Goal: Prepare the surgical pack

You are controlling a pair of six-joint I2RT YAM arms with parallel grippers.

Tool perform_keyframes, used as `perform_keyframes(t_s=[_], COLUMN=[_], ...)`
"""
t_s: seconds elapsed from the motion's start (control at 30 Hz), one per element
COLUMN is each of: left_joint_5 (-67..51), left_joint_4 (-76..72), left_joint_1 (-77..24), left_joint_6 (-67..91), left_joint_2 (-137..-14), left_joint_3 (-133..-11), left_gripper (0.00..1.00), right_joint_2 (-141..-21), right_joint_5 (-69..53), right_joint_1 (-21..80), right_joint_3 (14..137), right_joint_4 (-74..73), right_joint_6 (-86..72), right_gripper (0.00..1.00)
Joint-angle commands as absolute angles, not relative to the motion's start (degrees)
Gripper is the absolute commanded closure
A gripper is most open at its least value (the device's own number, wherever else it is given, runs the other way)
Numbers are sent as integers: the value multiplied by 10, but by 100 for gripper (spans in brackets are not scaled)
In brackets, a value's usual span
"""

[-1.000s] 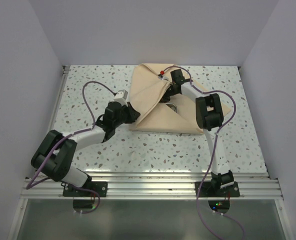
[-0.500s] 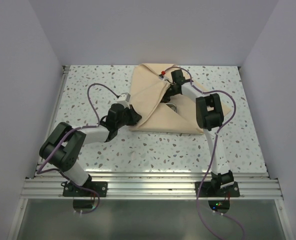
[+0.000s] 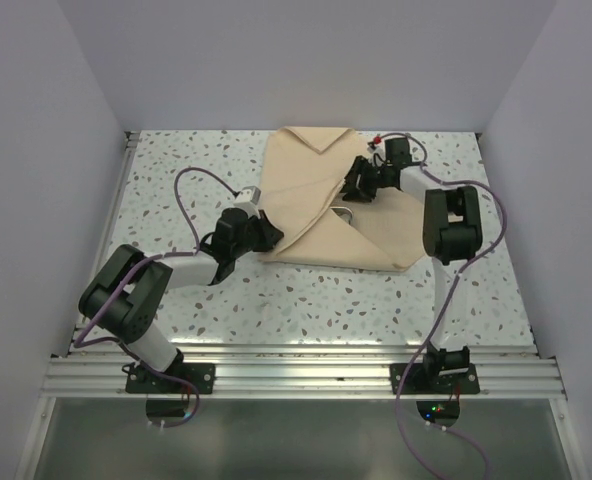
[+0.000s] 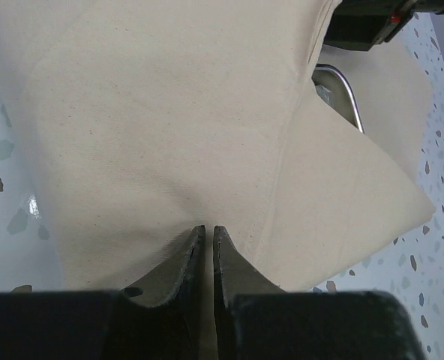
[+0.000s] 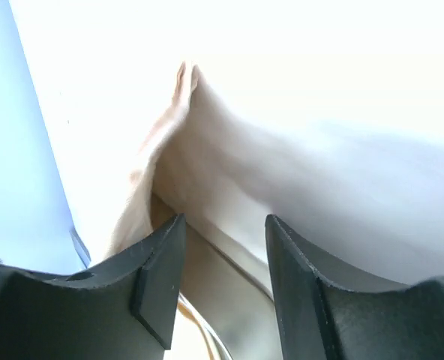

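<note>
The surgical pack is a tan cloth [image 3: 306,190] folded over a steel tray [image 3: 344,213] at the back middle of the table. A slot between the flaps shows the tray's rim [image 4: 340,94]. My left gripper [image 3: 268,230] is at the cloth's left edge. In the left wrist view its jaws [image 4: 208,227] stand almost together, with a thin strip of cloth [image 4: 169,112] between them. My right gripper [image 3: 354,188] hovers over the right flap, open. In the right wrist view its fingers [image 5: 224,219] stand apart around nothing, with a raised cloth fold [image 5: 184,82] just ahead.
The speckled table top [image 3: 176,180] stretches left and right of the cloth, with white walls on three sides. An aluminium rail [image 3: 306,375] runs along the near edge. Purple cables loop above both arms. The right arm's black wrist [image 4: 372,22] shows in the left wrist view.
My right gripper has opened, let go of the cloth flap and drawn back to the right. The flap now lies flatter. The left gripper stays at the cloth's left edge.
</note>
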State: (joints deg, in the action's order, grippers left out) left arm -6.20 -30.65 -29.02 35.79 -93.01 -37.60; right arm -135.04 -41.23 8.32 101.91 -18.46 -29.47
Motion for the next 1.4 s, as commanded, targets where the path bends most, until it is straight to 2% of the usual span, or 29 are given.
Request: perform_keyframes(t_s=[0.0, 0.1, 0.33, 0.47, 0.63, 0.8, 1.03, 1.37], left_joint_5=[-65, -66, -68, -69, -72, -74, -71, -78], left_joint_4=[-332, -331, -332, -332, -333, -336, -330, -331], left_joint_1=[-293, -293, -294, -294, -293, -294, -293, -293], left_joint_6=[342, 341, 339, 338, 337, 338, 335, 337], left_joint_2=[-925, -925, -924, -920, -923, -925, -920, -922], left_joint_3=[-378, -379, -378, -378, -378, -379, -380, -381], left_gripper=[88, 88, 88, 88, 88, 88, 88, 88], right_joint_2=[-1269, -1234, -1198, -1199, -1191, -1167, -1155, -1196], right_joint_5=[-369, -367, -378, -399, -410, -383, -385, -362], right_joint_1=[48, 37, 33, 34, 36, 35, 40, 72], right_joint_3=[940, 896, 837, 813, 797, 770, 735, 781], right_joint_4=[-88, -56, -3, 56, 92, 105, 201, 123], right_joint_6=[-369, -388, -416, -448, -469, -481, -534, -495], right_gripper=[48, 45, 23, 20, 11, 10, 9, 8])
